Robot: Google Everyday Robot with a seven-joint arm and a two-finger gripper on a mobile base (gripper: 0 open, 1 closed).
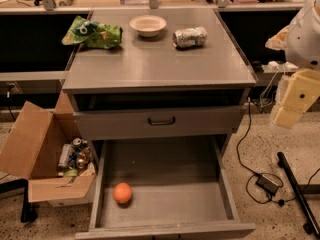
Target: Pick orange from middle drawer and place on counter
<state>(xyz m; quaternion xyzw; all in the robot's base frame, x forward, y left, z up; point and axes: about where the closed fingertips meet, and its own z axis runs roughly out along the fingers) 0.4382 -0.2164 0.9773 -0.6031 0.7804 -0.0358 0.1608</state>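
Note:
The orange (122, 193) lies on the floor of the open middle drawer (170, 204), near its front left corner. The drawer is pulled far out at the bottom of the view. The counter (160, 59) is the gray metal top of the cabinet above it. My gripper (289, 106) hangs at the right edge of the view, beside the cabinet's right side, well above the height of the counter. It is well away from the orange and holds nothing that I can see.
On the counter stand a cream bowl (148, 25), a crushed silver can (190, 37) and a green chip bag (93, 33). The shallower upper drawer (160, 121) with a dark handle is slightly open. A cardboard box (45, 159) of cans sits at left. Cables (260, 179) lie at right.

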